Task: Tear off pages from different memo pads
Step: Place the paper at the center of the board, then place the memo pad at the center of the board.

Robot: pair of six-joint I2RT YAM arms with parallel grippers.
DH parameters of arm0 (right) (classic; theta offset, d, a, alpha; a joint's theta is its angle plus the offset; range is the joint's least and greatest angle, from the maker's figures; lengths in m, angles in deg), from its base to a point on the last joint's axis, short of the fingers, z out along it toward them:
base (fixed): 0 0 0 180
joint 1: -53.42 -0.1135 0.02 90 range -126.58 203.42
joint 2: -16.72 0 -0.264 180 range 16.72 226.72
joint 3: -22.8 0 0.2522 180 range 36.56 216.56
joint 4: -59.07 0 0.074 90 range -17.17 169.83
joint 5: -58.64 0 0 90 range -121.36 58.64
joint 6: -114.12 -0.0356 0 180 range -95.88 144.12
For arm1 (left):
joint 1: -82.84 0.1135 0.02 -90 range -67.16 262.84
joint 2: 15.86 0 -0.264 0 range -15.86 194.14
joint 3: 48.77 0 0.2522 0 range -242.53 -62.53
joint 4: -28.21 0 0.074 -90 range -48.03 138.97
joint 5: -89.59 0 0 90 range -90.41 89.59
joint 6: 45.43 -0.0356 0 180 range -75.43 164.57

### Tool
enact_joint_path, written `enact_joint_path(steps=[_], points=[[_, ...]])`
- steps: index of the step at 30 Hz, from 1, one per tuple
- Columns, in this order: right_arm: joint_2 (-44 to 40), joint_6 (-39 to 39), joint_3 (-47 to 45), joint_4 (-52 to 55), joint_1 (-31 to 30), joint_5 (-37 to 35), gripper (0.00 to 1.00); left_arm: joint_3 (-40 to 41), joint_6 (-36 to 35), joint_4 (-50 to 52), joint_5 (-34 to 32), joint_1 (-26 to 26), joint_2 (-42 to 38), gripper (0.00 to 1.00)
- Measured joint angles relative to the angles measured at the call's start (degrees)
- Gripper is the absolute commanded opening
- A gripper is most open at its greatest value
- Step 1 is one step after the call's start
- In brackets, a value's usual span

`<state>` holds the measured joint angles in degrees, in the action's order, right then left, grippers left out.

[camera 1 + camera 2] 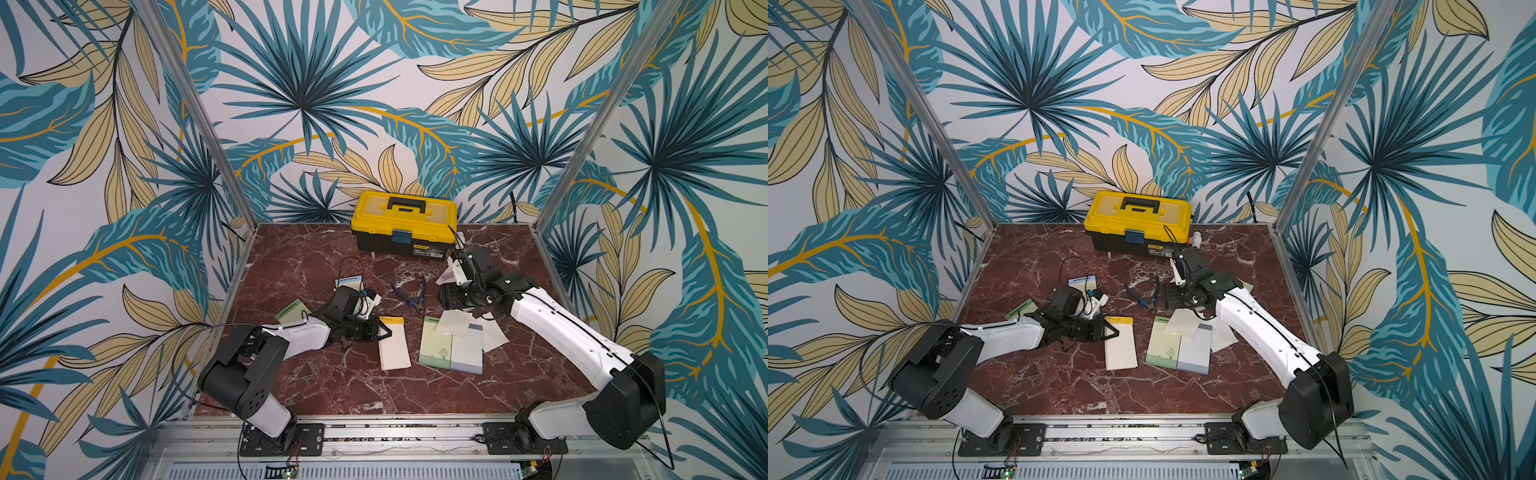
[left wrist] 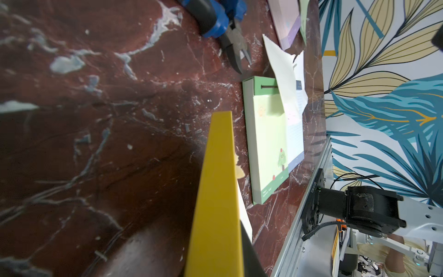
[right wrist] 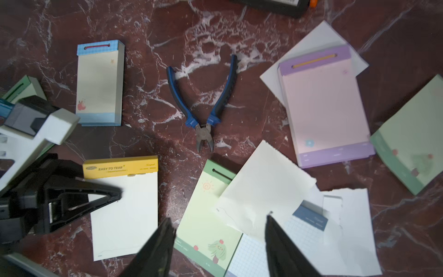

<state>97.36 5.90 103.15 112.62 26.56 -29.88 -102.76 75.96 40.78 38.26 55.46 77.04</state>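
Note:
The cream memo pad with the yellow header [image 1: 394,343] [image 3: 124,211] lies at the table's middle. My left gripper [image 1: 384,330] is shut on its header end; the yellow edge [image 2: 215,203] runs into the jaws. My right gripper [image 3: 218,219] [image 1: 451,297] hangs open above a loose cream page [image 3: 261,189], which rests across a green pad [image 3: 206,215] and a grid pad with a blue header [image 3: 309,223]. Nothing sits between its fingers. Further pads: blue-bordered [image 3: 99,84], pink-lilac [image 3: 326,105], green [image 3: 412,134].
Blue-handled pliers [image 3: 203,108] [image 1: 409,293] lie between the pads. A yellow toolbox [image 1: 403,224] stands at the back wall. White torn pages [image 3: 352,227] lie right of the grid pad. Another green pad [image 1: 293,309] lies beside the left arm.

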Motion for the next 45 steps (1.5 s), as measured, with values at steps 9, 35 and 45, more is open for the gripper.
enact_joint_path(steps=[9,35,45], points=[[2.4,-5.7,-9.5,-3.4,0.8,4.2,0.0,-3.2,-0.3,2.8,0.6,0.1,2.8,0.18],[9.9,-8.4,-12.9,-8.3,3.5,5.0,0.02,-6.1,0.4,2.2,1.1,-0.2,8.7,0.6],[2.6,-6.0,-5.0,-6.6,2.8,9.8,0.65,-7.5,-1.9,16.4,-12.4,1.5,-6.4,0.85]])
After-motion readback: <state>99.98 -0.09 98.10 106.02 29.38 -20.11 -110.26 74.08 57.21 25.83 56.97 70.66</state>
